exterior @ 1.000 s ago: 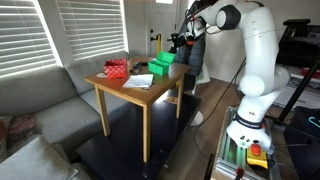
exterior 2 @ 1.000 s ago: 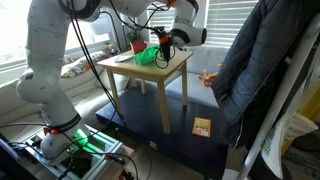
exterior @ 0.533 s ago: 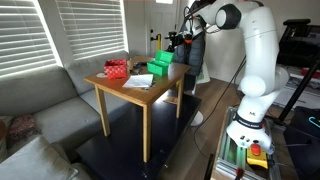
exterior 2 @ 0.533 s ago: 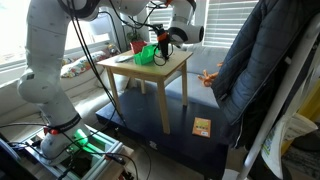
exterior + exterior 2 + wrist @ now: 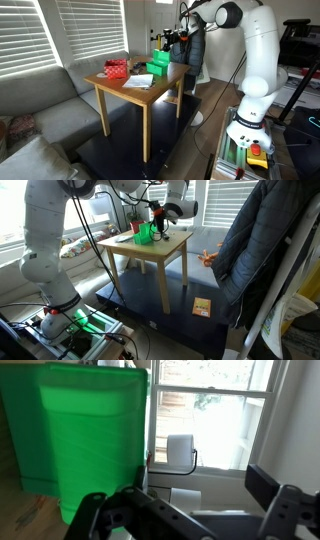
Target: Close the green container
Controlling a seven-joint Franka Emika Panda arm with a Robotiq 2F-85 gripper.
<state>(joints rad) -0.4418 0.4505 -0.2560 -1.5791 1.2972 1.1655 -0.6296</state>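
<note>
The green container (image 5: 160, 67) stands on the wooden table's (image 5: 150, 93) far end, its hinged lid standing upright. It also shows in an exterior view (image 5: 146, 234). In the wrist view the green lid (image 5: 90, 430) fills the left half, seen close up. My gripper (image 5: 171, 40) hovers by the top of the raised lid, also seen in an exterior view (image 5: 156, 213). In the wrist view its fingers (image 5: 190, 510) are spread apart with nothing between them; the lid lies beside the left finger.
A red patterned box (image 5: 117, 69) and a white paper (image 5: 138, 80) lie on the table. A grey sofa (image 5: 40, 110) stands beside it. A dark jacket (image 5: 255, 250) hangs near the table, and a small flat item (image 5: 202, 307) lies on the floor.
My gripper has risen from beside the container's lid to the level of the lid's top. The container's lid has swung more upright.
</note>
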